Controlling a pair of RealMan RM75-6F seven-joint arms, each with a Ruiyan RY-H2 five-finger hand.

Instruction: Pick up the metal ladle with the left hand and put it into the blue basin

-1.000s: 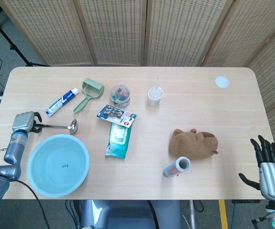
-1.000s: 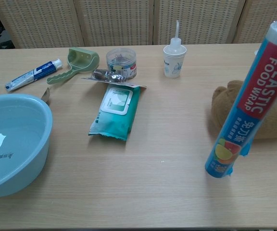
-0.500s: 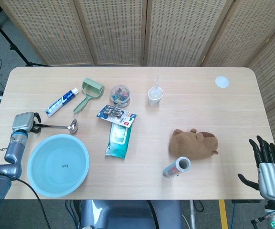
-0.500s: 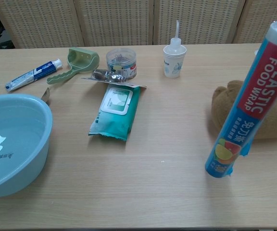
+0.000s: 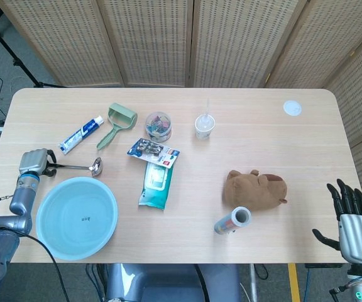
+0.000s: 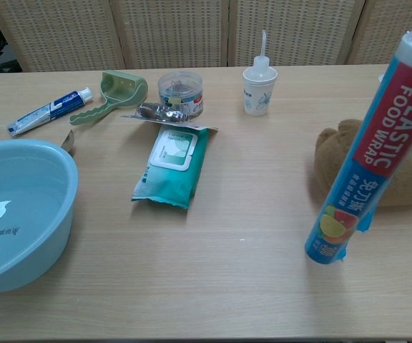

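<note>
In the head view the left hand [image 5: 34,161] sits at the left edge of the frame, just above the blue basin [image 5: 76,218], with its fingers curled around the end of the metal ladle [image 5: 80,167]'s handle. The ladle lies flat on the counter [image 5: 263,145], handle pointing left into the hand and bowl to the right, just above the basin's upper rim and apart from it. Compared with a second ago the hand has shifted slightly down, and the ladle's bowl has stayed where it was; the ladle is still on the counter, not in the basin. In the chest view only a dark sliver of the left hand shows at the left edge above the basin [image 6: 20,214], and it sits a touch lower than before.

The right hand [image 5: 353,220] is at the lower right corner of the head view, over the counter's near right corner, fingers spread and holding nothing; it has sunk slightly lower in the frame.

The toothpaste tube [image 5: 80,134], the green scoop [image 5: 117,122], the wipes pack [image 5: 156,181], the brown plush toy [image 5: 256,189] and the plastic wrap roll [image 5: 233,221] lie where they were.
</note>
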